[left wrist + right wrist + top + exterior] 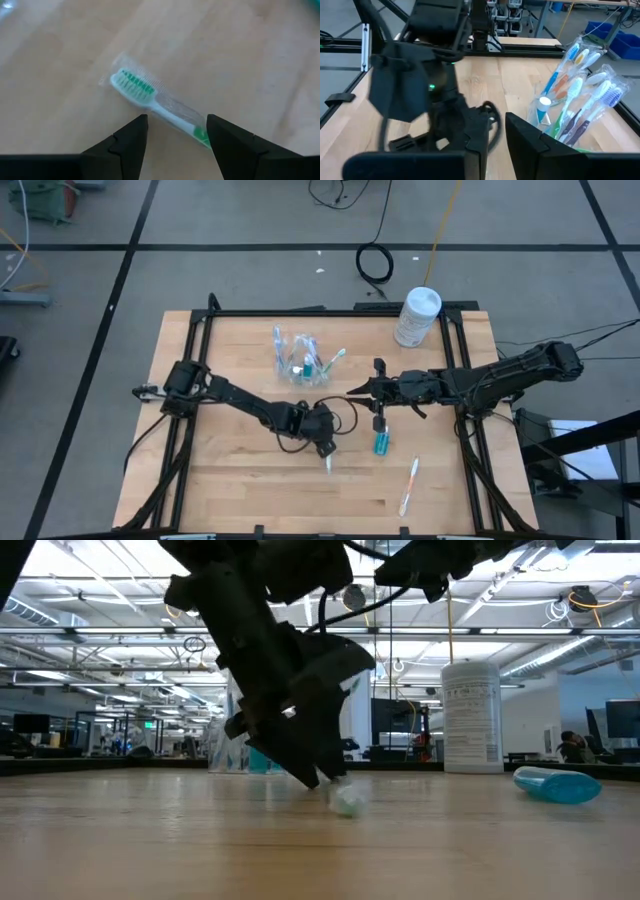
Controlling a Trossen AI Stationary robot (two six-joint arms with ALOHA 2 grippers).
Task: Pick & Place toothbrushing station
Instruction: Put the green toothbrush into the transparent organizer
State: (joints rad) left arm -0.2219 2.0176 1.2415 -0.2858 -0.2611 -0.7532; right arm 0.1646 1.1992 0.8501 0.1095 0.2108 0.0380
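- Toothbrushing station pieces lie scattered across the wooden table [240, 490] in the high view: we see the clear cup [298, 360] of wrapped toothbrushes standing toward the far middle, a small bottle of blue liquid lying flat near the centre, and a loose toothbrush [409, 486] well apart toward the near right.
- From above we also find the left gripper [326, 448] low over the boards beside a small green-and-white toothbrush [328, 464], the right gripper [378, 418] poised high above the table, and a white canister [417, 317] upright at the far right edge.
- At table height, we watch the left gripper [318, 772] reach down to the wood, its tips just beside the pale wrapped toothbrush [346, 801]; the bottle [556, 784] lies on its side at right and the canister [471, 717] stands behind it.
- Through the left wrist camera, we see its two dark fingers [131, 142] spread apart and touching nothing, the wrapped toothbrush [155, 102] lying flat on the wood with its green-bristled head beyond the tips and its handle running toward the gap.
- Through the right wrist camera, we see that gripper's fingers [532, 145] parted and empty, the cup [570, 112] of bagged brushes upright just beyond them, and the left arm [427, 65] bent low across the table.
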